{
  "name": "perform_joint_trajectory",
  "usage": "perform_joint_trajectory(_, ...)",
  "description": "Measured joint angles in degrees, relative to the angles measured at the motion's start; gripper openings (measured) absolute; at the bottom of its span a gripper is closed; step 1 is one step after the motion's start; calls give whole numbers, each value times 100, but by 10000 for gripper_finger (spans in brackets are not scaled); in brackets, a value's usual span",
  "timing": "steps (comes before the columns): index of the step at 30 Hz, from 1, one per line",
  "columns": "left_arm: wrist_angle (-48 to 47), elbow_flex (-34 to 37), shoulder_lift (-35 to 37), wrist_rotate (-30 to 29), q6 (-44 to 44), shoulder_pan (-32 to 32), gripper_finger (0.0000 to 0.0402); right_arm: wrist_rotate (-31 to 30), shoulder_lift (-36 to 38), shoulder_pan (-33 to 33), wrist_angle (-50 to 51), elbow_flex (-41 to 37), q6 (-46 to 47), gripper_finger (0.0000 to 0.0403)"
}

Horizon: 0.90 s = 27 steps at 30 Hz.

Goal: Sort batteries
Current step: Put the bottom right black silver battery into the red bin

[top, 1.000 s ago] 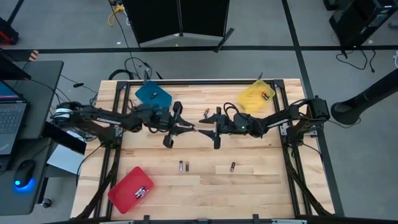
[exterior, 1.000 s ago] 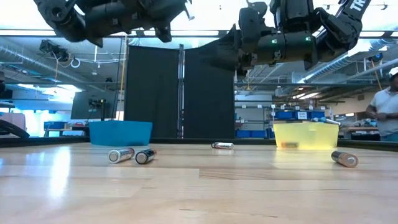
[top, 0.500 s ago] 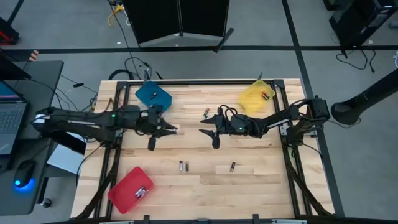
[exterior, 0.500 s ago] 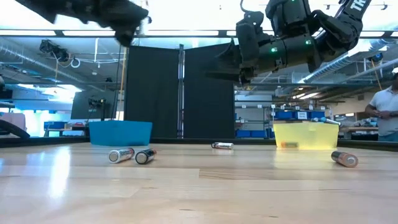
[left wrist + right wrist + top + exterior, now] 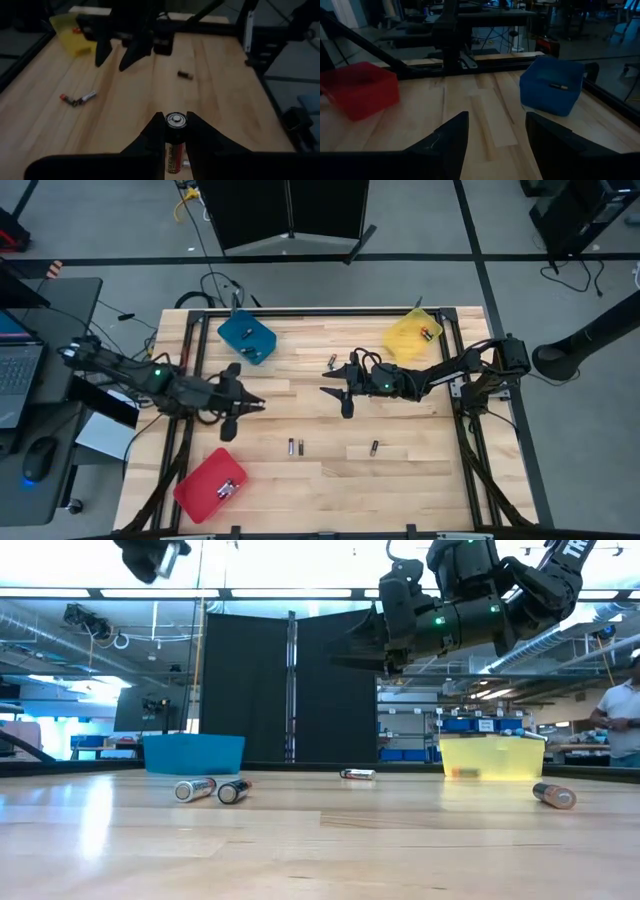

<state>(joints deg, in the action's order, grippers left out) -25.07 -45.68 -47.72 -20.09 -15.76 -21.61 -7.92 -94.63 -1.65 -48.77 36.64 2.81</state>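
Gripping a dark battery point(image 5: 175, 142) between its fingers, the left gripper point(image 5: 248, 405) is seen above the table's point(image 5: 400, 480) left side, betw. blue tray point(image 5: 246, 336) & red tray point(image 5: 210, 483). The right gripper point(image 5: 333, 391) is held half open, empty, near centre. Loose batteries point(image 5: 294, 446) lie on the wood; one point(image 5: 426, 334) sits in the yellow tray point(image 5: 411, 338).
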Motion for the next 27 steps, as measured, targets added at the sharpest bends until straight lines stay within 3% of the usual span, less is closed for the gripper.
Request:
perform_joint_trajectory(9,-67,-128,-244,-556,-97,-519,52,4,0,0,-2,0,0,209)
perform_joint_trajectory(27,-61,-130,-475,-595,163,-782,52,7,0,0,-35,0,0,208)
